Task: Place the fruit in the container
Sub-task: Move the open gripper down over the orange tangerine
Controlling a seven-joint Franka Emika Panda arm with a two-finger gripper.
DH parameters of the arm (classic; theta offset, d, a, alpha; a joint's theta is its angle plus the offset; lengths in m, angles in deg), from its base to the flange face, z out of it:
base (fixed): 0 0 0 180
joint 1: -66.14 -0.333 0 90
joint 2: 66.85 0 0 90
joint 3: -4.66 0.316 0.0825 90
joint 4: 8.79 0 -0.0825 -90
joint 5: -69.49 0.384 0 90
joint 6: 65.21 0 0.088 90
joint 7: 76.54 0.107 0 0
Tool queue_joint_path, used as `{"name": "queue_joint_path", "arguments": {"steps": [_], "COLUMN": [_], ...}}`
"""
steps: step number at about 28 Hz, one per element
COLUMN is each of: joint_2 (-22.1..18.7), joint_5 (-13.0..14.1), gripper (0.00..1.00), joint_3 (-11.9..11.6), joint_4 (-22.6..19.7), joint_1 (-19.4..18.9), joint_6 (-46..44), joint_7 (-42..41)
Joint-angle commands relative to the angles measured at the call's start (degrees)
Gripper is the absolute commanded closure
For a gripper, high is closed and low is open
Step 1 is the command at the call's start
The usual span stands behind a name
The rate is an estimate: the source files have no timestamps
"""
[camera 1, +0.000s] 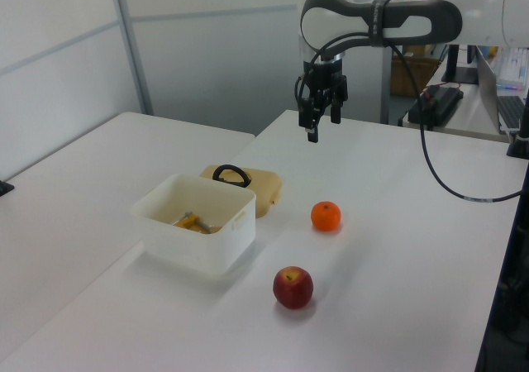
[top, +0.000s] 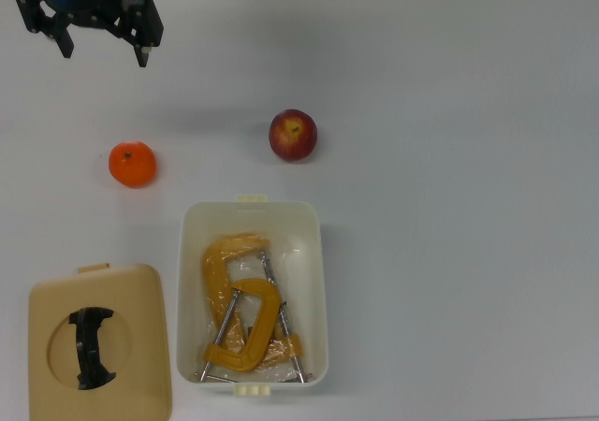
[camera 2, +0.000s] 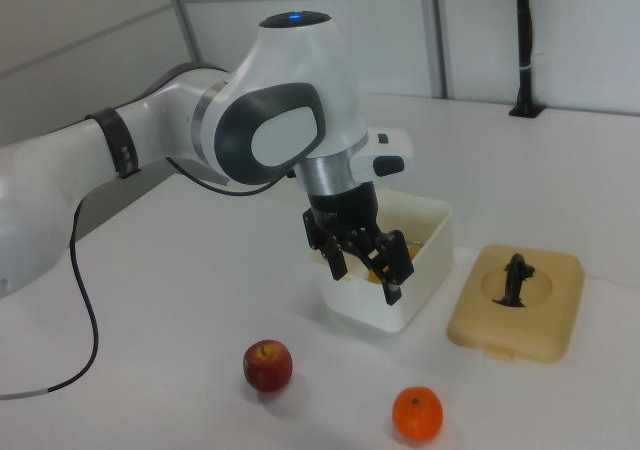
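An orange mandarin and a red apple lie apart on the white table. The cream-white tub stands just below them in the top view. My gripper hangs open and empty in the air, up and to the left of the mandarin in the top view, touching nothing.
Two orange-yellow C-clamps lie inside the tub. A flat tan lid with a black handle rests on the table beside the tub, at the top view's lower left. A black cable trails off the arm.
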State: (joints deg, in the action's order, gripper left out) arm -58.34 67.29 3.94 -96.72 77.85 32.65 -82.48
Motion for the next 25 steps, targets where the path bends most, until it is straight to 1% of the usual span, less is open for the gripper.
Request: {"name": "queue_joint_path", "arguments": {"steps": [1,6,9,11,14,17,20,22,23,25], "joint_2": [0.45,1.51,1.69,1.69,1.77,1.95,2.83,3.09,3.44,3.71], "joint_5": [0.71,0.7,0.35,-0.26,-1.14,-1.32,-2.11,-3.16,-4.65,-5.97], "gripper": [0.0,0.0,0.0,0.0,0.0,0.0,0.0,0.0,0.0,0.0], "joint_3": [-0.16,0.02,0.02,0.02,0.02,0.02,-0.07,0.02,0.02,0.02], "joint_4": [0.22,-0.31,-3.64,-5.58,-7.87,-9.89,-12.09,-13.4,-14.89,-16.04], "joint_1": [0.25,-0.1,-2.38,-3.09,-3.09,-3.09,-3.18,-3.18,-3.18,-3.18], "joint_6": [-1.09,0.84,3.56,5.93,10.33,12.53,16.22,18.41,20.6,22.46], "joint_7": [-3.8,-3.65,-2.95,-1.9,1.71,2.59,3.99,5.57,6.89,7.86]}}
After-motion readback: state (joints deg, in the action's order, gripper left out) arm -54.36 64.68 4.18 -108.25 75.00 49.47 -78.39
